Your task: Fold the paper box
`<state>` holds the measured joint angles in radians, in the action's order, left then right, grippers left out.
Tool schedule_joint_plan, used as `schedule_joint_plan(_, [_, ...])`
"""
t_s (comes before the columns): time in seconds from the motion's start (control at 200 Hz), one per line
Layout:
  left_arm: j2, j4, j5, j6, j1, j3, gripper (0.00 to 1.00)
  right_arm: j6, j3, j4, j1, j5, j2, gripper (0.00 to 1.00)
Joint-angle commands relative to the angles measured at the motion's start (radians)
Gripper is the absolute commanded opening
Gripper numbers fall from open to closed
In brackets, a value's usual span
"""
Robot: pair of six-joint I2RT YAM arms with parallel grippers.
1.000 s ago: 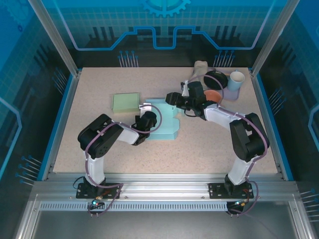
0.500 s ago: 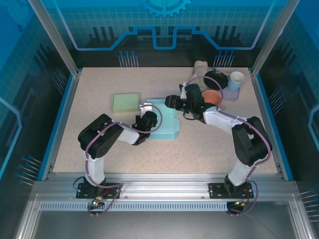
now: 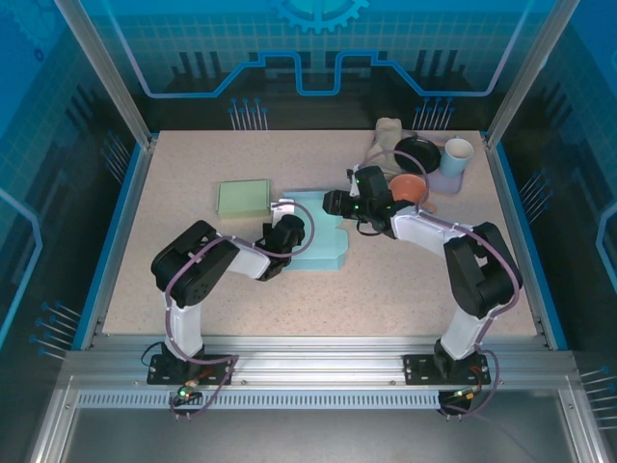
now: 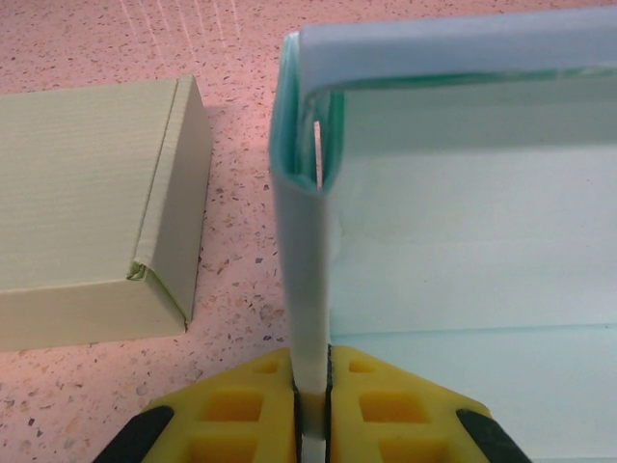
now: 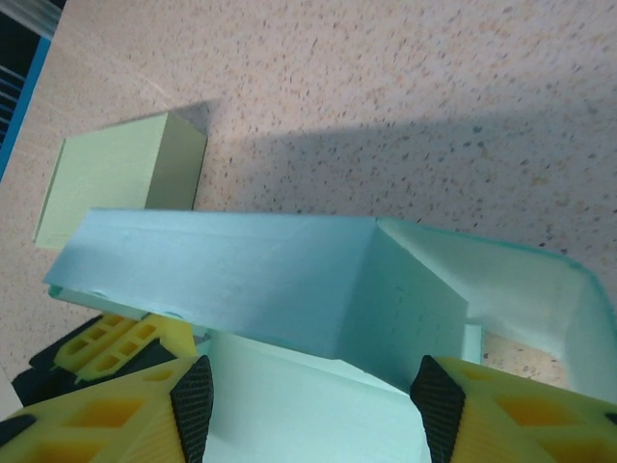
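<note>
The paper box [image 3: 323,246] lies where it did a second ago, at the middle of the desk [image 3: 193,280], while the right claw [image 3: 335,203] has edged nearer, onto the box's far end. That claw is released, its fingers spread wide over the raised pale-blue panels. The left claw [image 4: 310,381] has not shifted and is clenched on the box's upright left wall, which is pinched thin between its yellow fingers. A closed green carton [image 3: 243,198] sits just left of that wall, close to it but apart. At the far right are an orange bowl [image 3: 410,185] and a white cup [image 3: 458,151], well clear. The box lies open side up, its long axis running near to far.
</note>
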<state>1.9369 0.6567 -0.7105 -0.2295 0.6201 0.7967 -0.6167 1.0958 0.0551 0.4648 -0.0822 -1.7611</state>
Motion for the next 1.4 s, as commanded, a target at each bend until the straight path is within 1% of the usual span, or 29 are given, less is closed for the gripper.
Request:
schedule_joint_plan(0.0, [0.023,-0.034,-0.001,0.011,0.007,0.019,0.13,-0.017,0.034,0.026,0.008,-0.074,-0.027,0.61])
schedule_joint_plan(0.11, [0.025,-0.036,-0.002,0.015,0.006,0.020,0.13,-0.055,0.034,0.095,0.008,-0.158,-0.049,0.61])
schedule_joint_plan(0.2, [0.026,-0.036,-0.003,0.015,0.006,0.020,0.13,-0.084,0.011,0.200,0.008,-0.216,-0.059,0.61])
schedule_joint_plan(0.29, [0.025,-0.034,-0.002,0.015,0.007,0.020,0.13,-0.108,-0.029,0.317,0.008,-0.236,-0.054,0.61])
schedule_joint_plan(0.34, [0.025,-0.036,-0.002,0.014,0.007,0.020,0.13,-0.108,-0.052,0.347,0.006,-0.229,-0.043,0.61])
schedule_joint_plan(0.415, [0.026,-0.045,-0.007,0.012,0.006,0.025,0.13,-0.088,-0.077,0.340,0.007,-0.192,-0.020,0.61])
schedule_joint_plan(0.49, [0.028,-0.061,-0.013,0.006,0.006,0.034,0.13,-0.041,-0.096,0.277,0.011,-0.127,0.008,0.61])
schedule_joint_plan(0.615, [0.033,-0.093,-0.023,-0.002,0.008,0.054,0.13,0.077,-0.142,0.187,0.039,0.030,0.050,0.61])
schedule_joint_plan(0.67, [0.034,-0.099,-0.024,-0.002,0.007,0.058,0.13,0.115,-0.168,0.186,0.054,0.095,0.061,0.61])
schedule_joint_plan(0.715, [0.034,-0.098,-0.025,-0.002,0.007,0.056,0.13,0.136,-0.185,0.202,0.061,0.125,0.055,0.61])
schedule_joint_plan(0.91, [0.034,-0.103,-0.021,-0.001,0.007,0.060,0.13,0.201,-0.160,0.209,0.060,0.186,-0.024,0.61])
schedule_joint_plan(0.93, [0.034,-0.103,-0.022,0.001,0.007,0.059,0.13,0.205,-0.161,0.240,0.057,0.192,-0.030,0.61])
schedule_joint_plan(1.03, [0.035,-0.102,-0.023,0.000,0.007,0.059,0.13,0.212,-0.171,0.285,0.051,0.223,-0.054,0.61])
schedule_joint_plan(1.255, [0.035,-0.100,-0.023,0.000,0.007,0.058,0.13,0.220,-0.164,0.344,0.048,0.190,-0.115,0.61])
schedule_joint_plan(1.396, [0.034,-0.099,-0.021,0.000,0.007,0.057,0.13,0.212,-0.197,0.367,0.046,0.269,-0.107,0.61])
